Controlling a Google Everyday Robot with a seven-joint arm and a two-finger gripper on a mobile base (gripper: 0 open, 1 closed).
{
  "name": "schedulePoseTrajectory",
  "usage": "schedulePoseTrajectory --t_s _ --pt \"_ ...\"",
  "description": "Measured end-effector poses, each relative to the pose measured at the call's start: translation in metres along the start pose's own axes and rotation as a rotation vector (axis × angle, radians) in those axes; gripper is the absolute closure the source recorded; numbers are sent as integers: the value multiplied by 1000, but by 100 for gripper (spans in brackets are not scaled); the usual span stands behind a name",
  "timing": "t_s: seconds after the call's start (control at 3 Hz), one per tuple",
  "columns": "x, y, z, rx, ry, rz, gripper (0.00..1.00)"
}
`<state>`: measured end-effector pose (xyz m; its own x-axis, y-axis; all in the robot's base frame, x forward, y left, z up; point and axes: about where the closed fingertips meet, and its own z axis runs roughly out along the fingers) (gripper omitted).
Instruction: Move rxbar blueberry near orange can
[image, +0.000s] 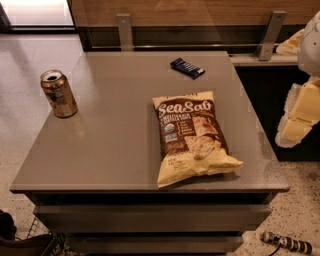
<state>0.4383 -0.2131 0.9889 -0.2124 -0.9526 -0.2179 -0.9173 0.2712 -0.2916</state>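
— Bar position?
— Flat near the far edge of the table, well apart from the can, which stands upright by the left edge. The chip bag lies nearer the front, right of centre.
— Gripper?
— Beyond the table's right edge, apart from everything on it. It is wide open.

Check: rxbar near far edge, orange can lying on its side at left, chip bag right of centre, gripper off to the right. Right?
One error: the orange can stands upright near the left edge of the table, not on its side; the camera view shows it. The rest holds: rxbar blueberry near the far edge, chip bag right of centre, gripper off to the right.
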Motion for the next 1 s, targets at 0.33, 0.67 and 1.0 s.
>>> schedulePoseTrajectory --t_s 0.33,0.67,1.0 --pt "1 -2 -1 9 0 9 0" --pt "5 -9 -2 31 -8 31 0" --pt "14 -63 9 123 -94 103 0"
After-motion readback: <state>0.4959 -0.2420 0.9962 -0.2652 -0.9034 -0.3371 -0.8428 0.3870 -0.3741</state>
